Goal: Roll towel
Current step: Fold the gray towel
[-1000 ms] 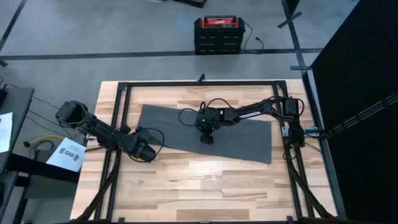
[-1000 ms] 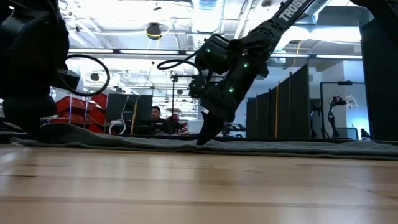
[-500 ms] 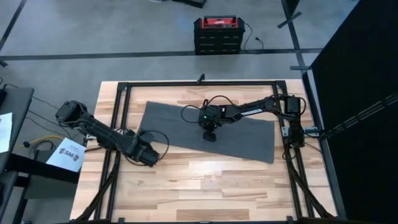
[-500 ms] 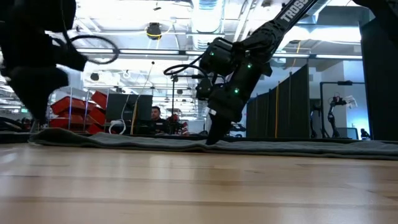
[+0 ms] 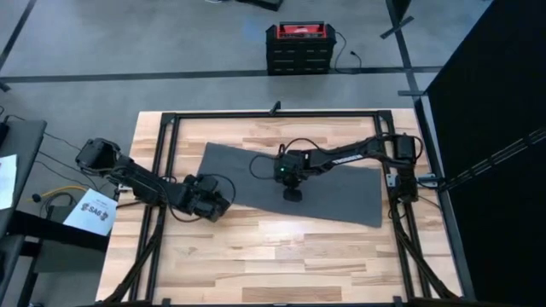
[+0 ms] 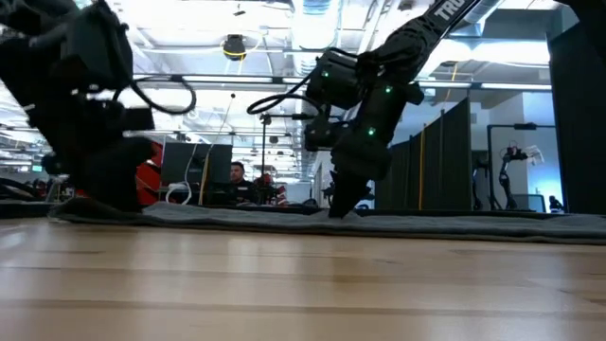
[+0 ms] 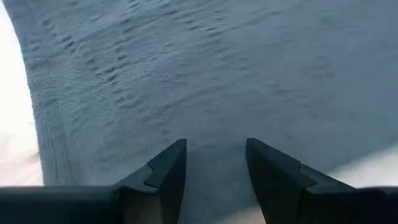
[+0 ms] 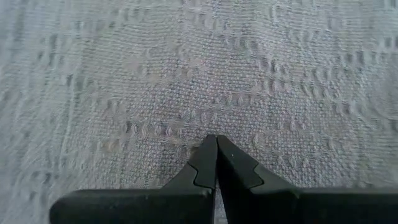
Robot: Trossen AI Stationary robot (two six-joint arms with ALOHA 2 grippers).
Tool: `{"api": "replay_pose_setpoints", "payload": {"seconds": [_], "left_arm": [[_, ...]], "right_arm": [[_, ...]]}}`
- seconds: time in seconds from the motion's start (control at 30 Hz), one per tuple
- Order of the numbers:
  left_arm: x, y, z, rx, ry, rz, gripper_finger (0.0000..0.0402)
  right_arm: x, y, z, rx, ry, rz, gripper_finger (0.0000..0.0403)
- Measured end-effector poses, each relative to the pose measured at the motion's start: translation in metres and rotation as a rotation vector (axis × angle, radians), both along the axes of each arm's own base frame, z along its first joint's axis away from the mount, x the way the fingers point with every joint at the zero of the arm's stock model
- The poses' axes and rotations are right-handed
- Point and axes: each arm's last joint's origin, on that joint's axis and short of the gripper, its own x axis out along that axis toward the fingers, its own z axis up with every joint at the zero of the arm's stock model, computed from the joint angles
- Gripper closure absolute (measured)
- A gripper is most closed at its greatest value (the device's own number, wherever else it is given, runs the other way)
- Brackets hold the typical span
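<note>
While the towel (image 5: 333, 183) lies flat and unrolled on the surface (image 5: 281, 256), the right claw (image 5: 293, 195), fingers pressed together and holding nothing, pins its middle. Just beside the towel's end edge, the left claw (image 5: 215, 203) hovers parted and empty; it should pinch that edge cleanly before rolling.

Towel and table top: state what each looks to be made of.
The towel: soft woven cloth, dark grey and matte; the right wrist view shows a looped, ribbed weave, probably cotton terry or microfibre. It lies flat and limp. The table top: light wood in joined strips with visible grain, like butcher block, with a slight sheen in the low view.
</note>
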Motion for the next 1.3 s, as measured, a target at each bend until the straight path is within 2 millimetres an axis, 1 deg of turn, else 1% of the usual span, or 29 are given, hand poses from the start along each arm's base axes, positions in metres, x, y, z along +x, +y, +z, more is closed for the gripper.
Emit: {"api": "replay_pose_setpoints", "payload": {"seconds": [0.1,0.17,0.27,0.33,0.4,0.53,0.6,0.63,0.8,0.9,1.0,1.07,1.13,1.2,1.3], "left_arm": [[-0.005,0.004,-0.008,0.001,-0.026,0.014,0.025],[-0.008,0.006,-0.011,0.003,-0.017,0.021,0.025],[-0.01,0.007,-0.012,0.005,-0.008,0.023,0.025],[-0.01,0.007,-0.013,0.004,-0.007,0.021,0.025],[-0.01,0.007,-0.013,0.002,-0.01,0.021,0.025],[-0.011,0.003,-0.013,-0.008,-0.032,0.023,0.025],[-0.011,0.001,-0.013,-0.012,-0.044,0.028,0.025],[-0.011,0.0,-0.013,-0.015,-0.048,0.028,0.025],[-0.014,-0.005,-0.014,-0.036,-0.062,0.04,0.025],[-0.018,-0.008,-0.014,-0.041,-0.06,0.057,0.025],[-0.021,-0.01,-0.014,-0.042,-0.057,0.071,0.025],[-0.022,-0.011,-0.014,-0.043,-0.058,0.076,0.025],[-0.023,-0.011,-0.014,-0.041,-0.053,0.074,0.025],[-0.021,-0.012,-0.012,-0.042,-0.053,0.067,0.025],[-0.014,-0.014,0.004,-0.026,-0.031,0.021,0.025]], "right_arm": [[-0.003,0.009,0.01,0.022,-0.011,0.029,0.0403],[-0.006,0.012,0.021,0.027,-0.03,0.039,0.0403],[-0.005,0.011,0.046,0.017,-0.134,0.04,0.0403],[-0.001,0.005,0.053,0.005,-0.197,0.024,0.0403],[0.001,-0.002,0.045,0.002,-0.196,0.006,0.0403],[0.009,-0.013,0.024,0.018,-0.2,-0.009,0.0403],[0.01,-0.02,0.009,0.026,-0.165,-0.016,0.0403],[0.01,-0.026,0.005,0.019,-0.163,-0.033,0.0403],[0.002,-0.063,0.005,-0.153,-0.134,-0.198,0.0403],[-0.004,-0.08,0.007,-0.198,-0.116,-0.24,0.0403],[-0.01,-0.093,0.009,-0.208,-0.109,-0.26,0.0403],[-0.012,-0.098,0.009,-0.214,-0.095,-0.262,0.0403],[-0.013,-0.094,0.013,-0.222,-0.088,-0.24,0.0403],[-0.012,-0.085,0.024,-0.227,-0.108,-0.211,0.0403],[-0.013,-0.068,0.046,-0.242,-0.16,-0.15,0.0403]]}}
